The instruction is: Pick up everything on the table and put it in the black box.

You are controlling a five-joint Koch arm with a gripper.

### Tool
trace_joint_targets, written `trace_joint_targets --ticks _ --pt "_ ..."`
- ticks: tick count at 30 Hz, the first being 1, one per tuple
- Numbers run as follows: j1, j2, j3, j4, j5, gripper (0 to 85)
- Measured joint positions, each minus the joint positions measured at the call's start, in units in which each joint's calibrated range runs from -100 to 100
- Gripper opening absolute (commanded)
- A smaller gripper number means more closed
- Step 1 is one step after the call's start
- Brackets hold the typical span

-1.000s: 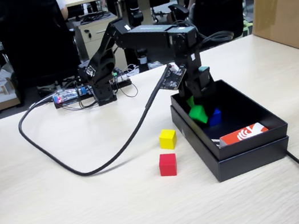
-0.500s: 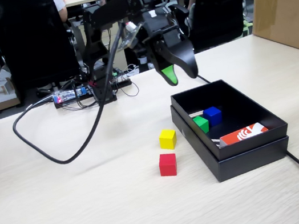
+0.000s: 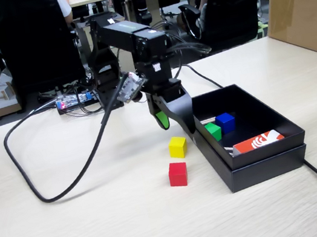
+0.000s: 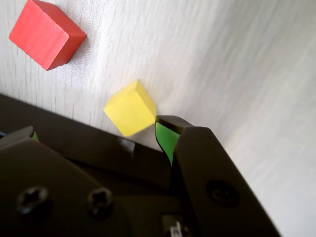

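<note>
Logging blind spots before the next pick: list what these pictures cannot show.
- Gripper opening: jaws overlap in the fixed view; the wrist view shows only one tip.
- Black box floor near its front wall: hidden in the fixed view by that wall.
- Yellow cube lower edge: hidden in the wrist view by the gripper body.

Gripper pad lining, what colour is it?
Green, clearest in the wrist view on the gripper finger beside the yellow cube.

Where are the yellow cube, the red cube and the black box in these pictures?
yellow cube [image 3: 178, 147]: fixed view, on its front face.
red cube [image 3: 177, 174]: fixed view, on its front face.
black box [image 3: 265, 166]: fixed view, on its near outer wall.
</note>
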Motion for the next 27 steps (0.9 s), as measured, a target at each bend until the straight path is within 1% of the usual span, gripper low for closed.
trace_joint_targets --ticks 7,11,14,15,16,17,19,22,27 --pt "0.3 6.7 1.4 0.0 -0.2 47.1" --pt "0.5 9.7 1.4 0.0 -0.2 44.0" --pt "0.5 11.3 1.3 0.0 -0.1 38.2" --pt "0.5 11.7 1.3 0.0 -0.1 35.0" --pt "0.5 11.8 0.8 0.0 -0.1 21.9" --pt "0.5 11.9 -0.1 0.0 0.1 16.9" --pt "0.4 11.9 -0.1 0.1 0.4 10.6" --pt "0.4 11.4 -0.1 0.1 1.2 9.2" --pt "0.5 -2.2 -2.8 -0.2 1.2 9.2"
